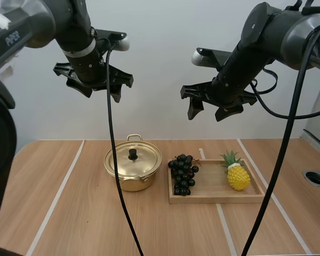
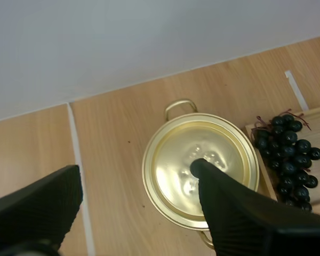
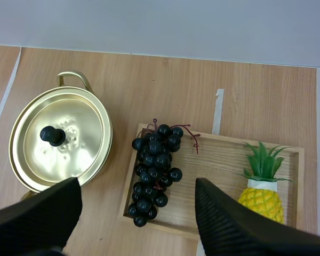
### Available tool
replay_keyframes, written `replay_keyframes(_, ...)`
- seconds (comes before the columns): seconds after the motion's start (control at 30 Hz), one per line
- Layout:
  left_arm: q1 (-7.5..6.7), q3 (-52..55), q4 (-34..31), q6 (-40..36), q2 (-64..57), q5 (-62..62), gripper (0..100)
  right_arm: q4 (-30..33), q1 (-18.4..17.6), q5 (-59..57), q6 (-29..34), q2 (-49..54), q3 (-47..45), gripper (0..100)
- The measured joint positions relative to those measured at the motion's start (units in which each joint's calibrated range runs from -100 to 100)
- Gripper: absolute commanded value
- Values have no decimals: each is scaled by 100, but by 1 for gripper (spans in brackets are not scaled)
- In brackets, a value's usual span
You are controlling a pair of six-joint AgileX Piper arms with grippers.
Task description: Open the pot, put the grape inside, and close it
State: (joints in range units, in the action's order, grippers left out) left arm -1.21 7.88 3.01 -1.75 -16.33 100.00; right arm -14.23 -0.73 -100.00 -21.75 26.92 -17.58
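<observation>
Pot of shiny gold metal (image 1: 129, 178), round with loop handles, sits on the pale wooden counter (image 1: 69, 213). It is closed by a matching gold lid (image 1: 141, 161) with a small black knob (image 1: 133, 154) at its centre. Just beside the pot, a bunch of dark, almost black grapes (image 1: 183, 174) lies at the near end of a shallow rectangular wooden tray (image 1: 216, 200). A small yellow toy pineapple (image 1: 238, 176) with a green crown stands at the tray's far end, apart from the grapes.

By the look of things, no step of the task is done. The lid is on and the grapes are on the tray, so opening, loading and closing all remain.

The left end effector (image 1: 101, 88) hangs high above the pot, fingers spread and empty. The right end effector (image 1: 207, 109) hangs high above the tray, also spread and empty.

Nothing lies over the knob or the grapes. The pot stands close to the tray's edge, leaving little room between them. White tape lines (image 1: 56, 200) run across the counter.
</observation>
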Motion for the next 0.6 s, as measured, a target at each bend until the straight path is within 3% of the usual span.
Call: replay_keyframes(0.6,0,1166,541,836,551,0,100,-9,0,0,-36,0,0,100)
